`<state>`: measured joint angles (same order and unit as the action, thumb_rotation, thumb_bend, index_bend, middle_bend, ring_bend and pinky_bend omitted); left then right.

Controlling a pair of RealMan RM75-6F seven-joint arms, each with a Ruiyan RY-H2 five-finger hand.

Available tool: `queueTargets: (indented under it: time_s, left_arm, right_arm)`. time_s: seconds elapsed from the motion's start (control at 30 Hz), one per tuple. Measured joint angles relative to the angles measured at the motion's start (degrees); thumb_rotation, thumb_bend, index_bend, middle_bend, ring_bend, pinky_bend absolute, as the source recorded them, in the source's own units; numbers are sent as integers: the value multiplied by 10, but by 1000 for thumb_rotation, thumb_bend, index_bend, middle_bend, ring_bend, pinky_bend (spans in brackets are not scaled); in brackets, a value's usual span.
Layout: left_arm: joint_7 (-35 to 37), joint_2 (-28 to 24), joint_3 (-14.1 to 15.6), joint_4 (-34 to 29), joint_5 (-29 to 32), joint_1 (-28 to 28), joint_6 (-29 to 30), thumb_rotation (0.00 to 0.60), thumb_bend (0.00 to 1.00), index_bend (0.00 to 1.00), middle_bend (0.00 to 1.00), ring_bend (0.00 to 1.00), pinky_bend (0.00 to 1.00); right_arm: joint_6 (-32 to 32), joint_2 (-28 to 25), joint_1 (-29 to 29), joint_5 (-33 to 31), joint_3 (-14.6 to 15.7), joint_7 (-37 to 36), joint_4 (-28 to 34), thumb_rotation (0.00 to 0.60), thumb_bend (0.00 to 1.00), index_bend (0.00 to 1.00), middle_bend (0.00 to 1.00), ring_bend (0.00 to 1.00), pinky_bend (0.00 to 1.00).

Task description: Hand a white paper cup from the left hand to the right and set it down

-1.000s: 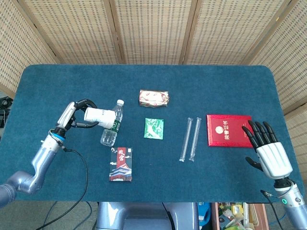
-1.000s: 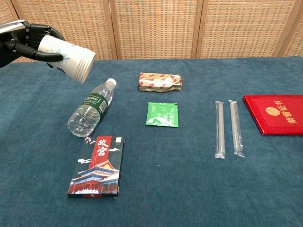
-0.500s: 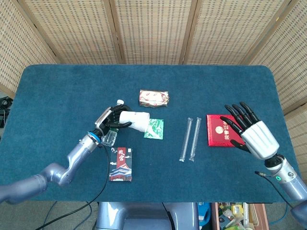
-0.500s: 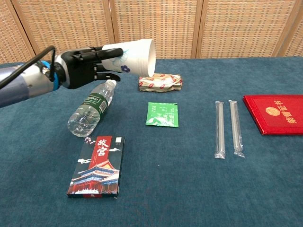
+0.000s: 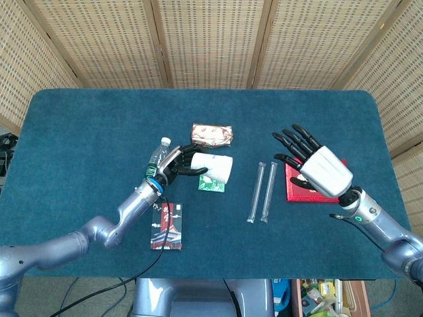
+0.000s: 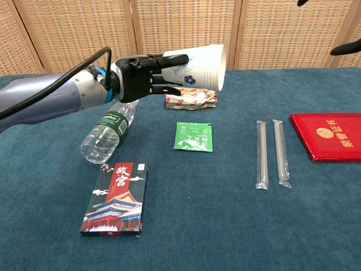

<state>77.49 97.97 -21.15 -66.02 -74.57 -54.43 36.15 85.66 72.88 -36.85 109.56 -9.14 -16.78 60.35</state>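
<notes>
A white paper cup point(image 5: 214, 168) point(image 6: 197, 68) with a blue flower print lies on its side in the air, mouth pointing right. My left hand point(image 5: 173, 164) point(image 6: 141, 78) grips its base end above the table's middle left. Over the red booklet, my right hand point(image 5: 314, 164) hovers empty with fingers spread, palm side toward the cup. A clear gap separates it from the cup. In the chest view only its dark fingertips point(image 6: 344, 49) show at the top right edge.
On the blue table point(image 5: 79, 125) lie a plastic water bottle point(image 6: 108, 129), a printed box point(image 6: 116, 199), a green sachet point(image 6: 193, 137), a wrapped snack point(image 6: 190, 97), two clear straws point(image 6: 269, 152) and a red booklet point(image 6: 327, 136).
My left hand has carried the cup rightward, from the far left to above the green sachet. My right hand has risen and moved left over the red booklet.
</notes>
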Motion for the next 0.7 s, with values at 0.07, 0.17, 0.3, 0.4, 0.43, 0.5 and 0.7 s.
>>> queueTargets:
  time_s: [0.07, 0.17, 0.3, 0.4, 0.43, 0.5, 0.7]
  left_arm:
    - [-6, 3, -6, 2, 6, -7, -7, 600, 203, 461, 482, 527, 500]
    - [-16, 7, -12, 2, 13, -15, -15, 600, 203, 461, 482, 527, 500]
    - [-26, 9, -18, -1, 21, -19, -21, 600, 204, 461, 482, 527, 500]
    - [-32, 11, -21, -7, 25, -22, -26, 600, 203, 461, 482, 527, 500]
    - [-34, 12, -22, -9, 27, -22, -27, 600, 203, 461, 482, 527, 500]
    - [-40, 13, -25, -12, 32, -24, -30, 600, 203, 461, 482, 527, 500]
    - [-58, 16, -33, -19, 49, -26, -37, 600, 203, 461, 482, 527, 500]
  right_arm:
    - [-3, 8, -10, 0, 3, -2, -6, 600, 99, 370, 0, 0, 0]
    - [-4, 19, -23, 1, 7, -2, -13, 600, 121, 389, 0, 0, 0]
    - [-2, 32, -38, -1, 9, -2, -17, 600, 148, 407, 0, 0, 0]
    - [0, 45, -50, -1, 9, 0, -21, 600, 173, 420, 0, 0, 0]
    - [-1, 52, -56, -1, 9, 0, -25, 600, 181, 429, 0, 0, 0]
    - [-1, 63, -63, -1, 10, 0, -33, 600, 191, 441, 0, 0, 0]
    - [10, 91, -78, 1, 16, -3, -55, 600, 232, 482, 0, 0, 18]
